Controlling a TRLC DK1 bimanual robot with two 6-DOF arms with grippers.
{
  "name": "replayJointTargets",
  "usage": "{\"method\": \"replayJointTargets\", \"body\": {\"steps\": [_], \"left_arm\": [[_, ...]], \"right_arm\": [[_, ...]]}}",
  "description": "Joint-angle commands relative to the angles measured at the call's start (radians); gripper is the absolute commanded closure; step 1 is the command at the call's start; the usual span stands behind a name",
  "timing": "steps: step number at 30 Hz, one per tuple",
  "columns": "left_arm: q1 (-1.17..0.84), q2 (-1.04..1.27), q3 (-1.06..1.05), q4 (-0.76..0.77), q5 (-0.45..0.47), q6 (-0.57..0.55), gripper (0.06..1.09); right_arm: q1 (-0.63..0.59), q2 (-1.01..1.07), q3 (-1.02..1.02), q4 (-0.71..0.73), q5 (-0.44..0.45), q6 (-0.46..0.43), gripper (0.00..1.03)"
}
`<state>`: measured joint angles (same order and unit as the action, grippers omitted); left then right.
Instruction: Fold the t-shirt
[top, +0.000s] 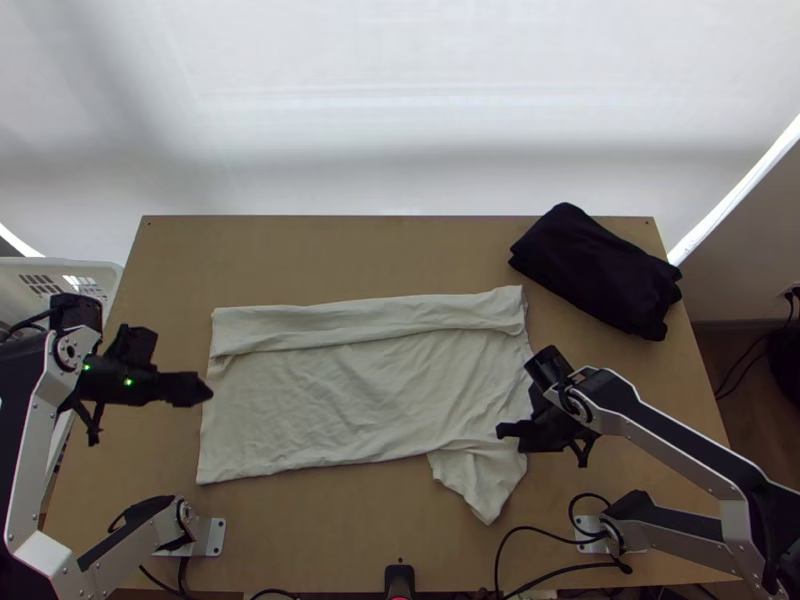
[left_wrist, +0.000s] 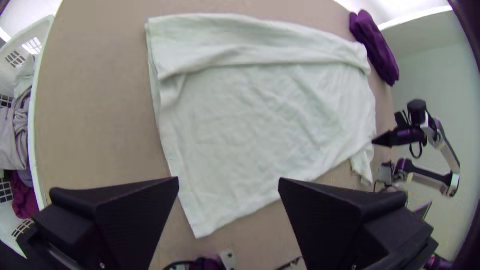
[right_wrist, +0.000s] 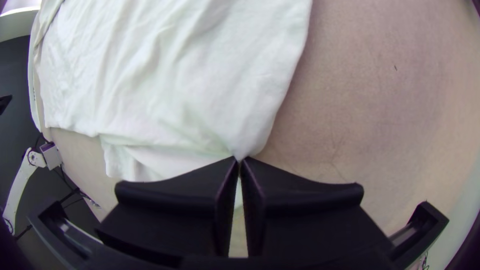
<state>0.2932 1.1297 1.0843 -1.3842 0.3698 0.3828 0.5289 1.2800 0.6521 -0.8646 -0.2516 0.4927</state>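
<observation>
A pale t-shirt lies spread on the table, its far side folded over in a long strip, with a sleeve sticking out at the near right. My left gripper is at the shirt's left edge in the top view. In the left wrist view that gripper is open, the shirt showing beyond its parted fingers. My right gripper is over the shirt's right part, by the sleeve. The right wrist view has this gripper shut on a pinch of the shirt at its edge.
A folded black cloth lies at the table's far right corner. Beside the table's left edge stands a white basket with clothes in it. Bare wood runs along the far side of the shirt.
</observation>
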Motion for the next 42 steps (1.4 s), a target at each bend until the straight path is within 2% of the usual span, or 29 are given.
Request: {"method": "replayJointTargets", "body": {"steps": [1,3,7,10,18,21,29,32,33,36,37,40,41,42], "left_arm": [[-0.037,-0.013,-0.041,-0.061,-0.112,0.159,0.12],[-0.078,-0.015,-0.115,-0.082,-0.264,0.209,0.12],[-0.103,-0.011,-0.212,-0.079,-0.301,0.252,0.13],[-0.137,0.048,-0.281,-0.062,-0.341,0.234,0.18],[-0.198,0.156,-0.362,0.027,-0.342,0.166,0.2],[-0.218,0.189,-0.399,0.08,-0.379,0.146,0.2],[-0.232,0.252,-0.432,0.136,-0.384,0.131,0.21],[-0.232,0.251,-0.429,0.151,-0.373,0.122,0.44],[-0.233,0.251,-0.428,0.157,-0.367,0.119,0.48],[-0.238,0.257,-0.437,0.172,-0.364,0.111,0.49],[-0.238,0.26,-0.437,0.18,-0.362,0.107,0.52],[-0.238,0.243,-0.435,0.226,-0.339,0.1,0.96],[-0.238,0.24,-0.435,0.228,-0.339,0.102,1.05],[-0.239,0.239,-0.437,0.226,-0.339,0.105,1.04]], "right_arm": [[-0.007,-0.015,-0.029,0.001,-0.002,-0.011,1.0],[-0.007,-0.015,-0.028,0.001,-0.002,-0.011,1.0],[-0.007,-0.018,-0.019,0.001,-0.003,-0.009,1.0],[-0.004,-0.016,-0.012,0.006,-0.002,-0.009,1.0],[-0.004,-0.024,-0.009,0.006,-0.003,-0.005,1.0],[-0.004,-0.024,-0.012,0.006,-0.003,-0.003,1.0],[-0.009,-0.028,-0.011,0.007,-0.002,-0.005,1.0],[-0.009,-0.031,-0.012,0.007,-0.002,-0.008,1.0],[-0.009,-0.031,-0.012,0.007,-0.002,-0.008,1.0],[-0.009,-0.033,-0.009,0.007,-0.002,-0.008,1.0],[-0.009,-0.033,-0.008,0.007,-0.002,-0.008,1.0],[-0.009,-0.034,-0.003,0.007,-0.002,-0.009,1.0],[-0.009,-0.034,-0.002,0.007,-0.002,-0.009,1.0],[-0.009,-0.038,-0.002,0.007,-0.002,-0.009,1.0]]}}
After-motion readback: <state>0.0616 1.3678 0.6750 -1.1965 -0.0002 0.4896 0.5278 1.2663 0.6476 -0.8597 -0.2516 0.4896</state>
